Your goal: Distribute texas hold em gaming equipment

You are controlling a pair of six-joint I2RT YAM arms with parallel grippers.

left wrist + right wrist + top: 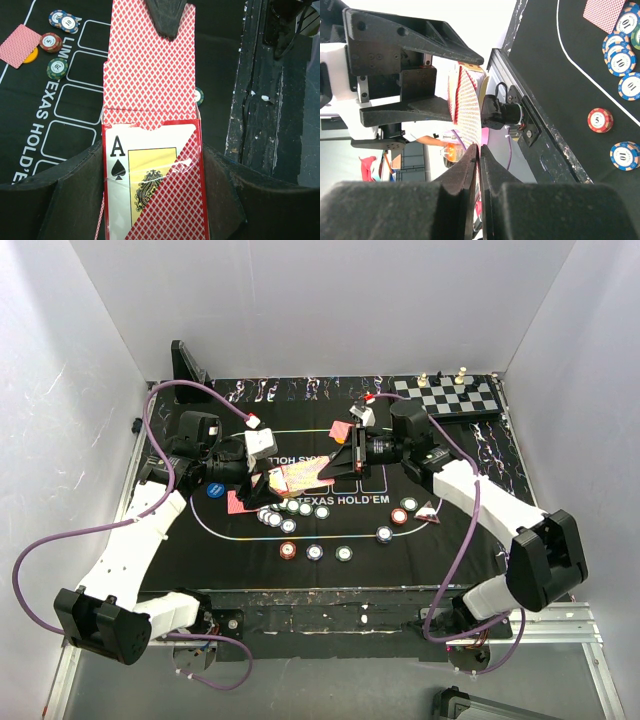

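Left gripper [152,150], entry one: we see its dark fingers [75,190] at the bottom of the left wrist view. They are clamped on the two long sides of the card box [150,200], with the jaws only as wide as the box. The left arm reaches in from the mat's left side with its wrist turned toward the centre, and it holds the box off the felt.

Card box: we note a red diamond pattern with an ace of spades on its face. The mouth is open and points toward the right gripper [479,150]. Contents: red-backed playing cards [150,65] standing out of the mouth (one card or several, we cannot tell).

Right gripper: the arm stretches in from the right, its forearm over the mat. The fingers are nearly together, pinching the far end of the projecting cards. In its own wrist view we see the thin red edge caught between the pads.

Black felt mat [420,550]: we count poker chips [315,552] loose in a row near the front edge, a cluster below the box, and a few to the right beside the small dark triangular marker [428,508]. The blue button disc [213,490] lies at the left, just beside a face-down card [238,502]. A yellow button disc [31,55] shows from under another face-down card, at the far middle of the mat. The chessboard [455,395] sits at the far right corner, well apart from both grippers.
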